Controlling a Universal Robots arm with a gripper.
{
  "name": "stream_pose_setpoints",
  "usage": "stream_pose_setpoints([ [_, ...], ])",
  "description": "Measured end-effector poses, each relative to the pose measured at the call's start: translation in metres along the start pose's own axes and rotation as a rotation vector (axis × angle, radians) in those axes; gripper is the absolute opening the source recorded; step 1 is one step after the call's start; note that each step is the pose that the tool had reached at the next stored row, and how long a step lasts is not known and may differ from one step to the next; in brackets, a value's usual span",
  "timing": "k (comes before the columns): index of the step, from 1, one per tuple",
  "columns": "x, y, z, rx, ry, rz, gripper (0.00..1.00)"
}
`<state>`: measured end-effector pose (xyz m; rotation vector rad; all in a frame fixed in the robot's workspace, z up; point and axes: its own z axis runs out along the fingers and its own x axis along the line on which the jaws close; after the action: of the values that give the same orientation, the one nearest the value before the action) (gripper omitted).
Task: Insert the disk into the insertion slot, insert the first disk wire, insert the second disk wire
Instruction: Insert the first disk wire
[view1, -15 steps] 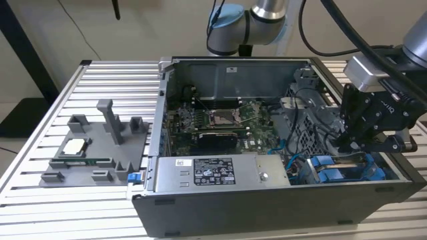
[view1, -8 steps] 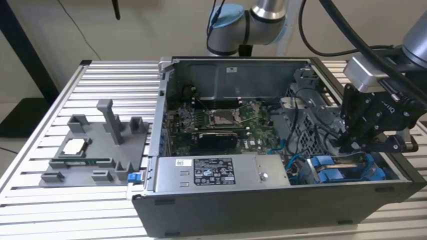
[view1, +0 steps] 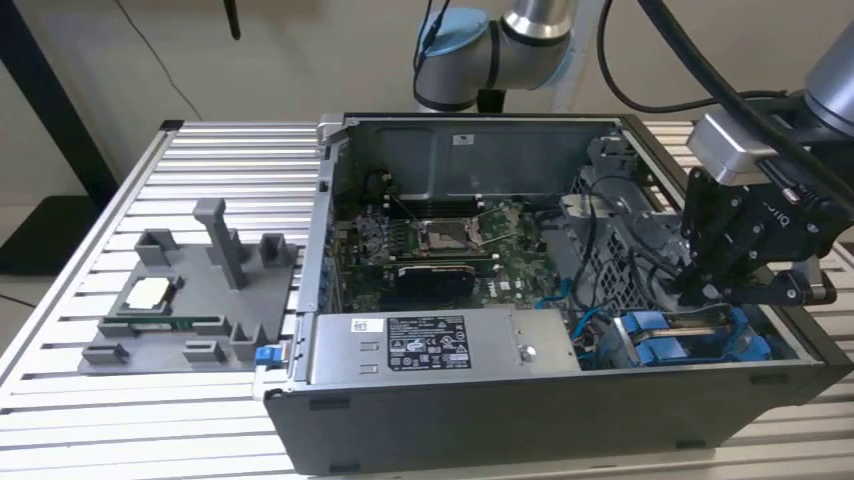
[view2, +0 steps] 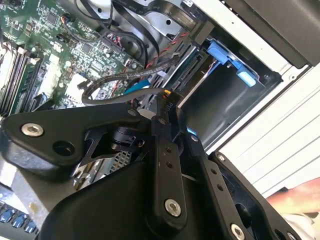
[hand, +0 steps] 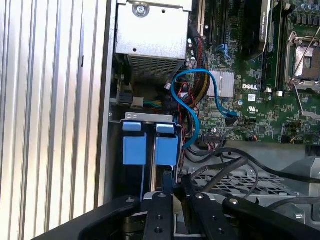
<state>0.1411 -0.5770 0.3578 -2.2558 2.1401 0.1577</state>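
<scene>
the hand (hand: 174, 185) is drawn narrow, with the end of a black wire (view2: 120, 99) apparently pinched at its tip. just beyond, the disk (hand: 135, 148) is seen seated in the slot (hand: 148, 116), framed in blue. that end is best kept square to the disk and pressed in straight and gently, with the slack held clear of the blue cable (hand: 192, 100) farther in.

UR arm (view1: 531, 30) enters at top of exterior view, wrist bent downward.
Black gripper (view1: 703, 290) hangs approx. vertical at exterior view's right, tips low; in both wrist views gripper (view2: 166, 102) (hand: 176, 184) has jaws drawn close together.
</scene>
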Motion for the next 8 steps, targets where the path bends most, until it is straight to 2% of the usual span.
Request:
stream_pose_setpoints([
  [8, 0.0005, -0.002, 0.004, 0.0129, 0.0103, -0.001, 0.19],
])
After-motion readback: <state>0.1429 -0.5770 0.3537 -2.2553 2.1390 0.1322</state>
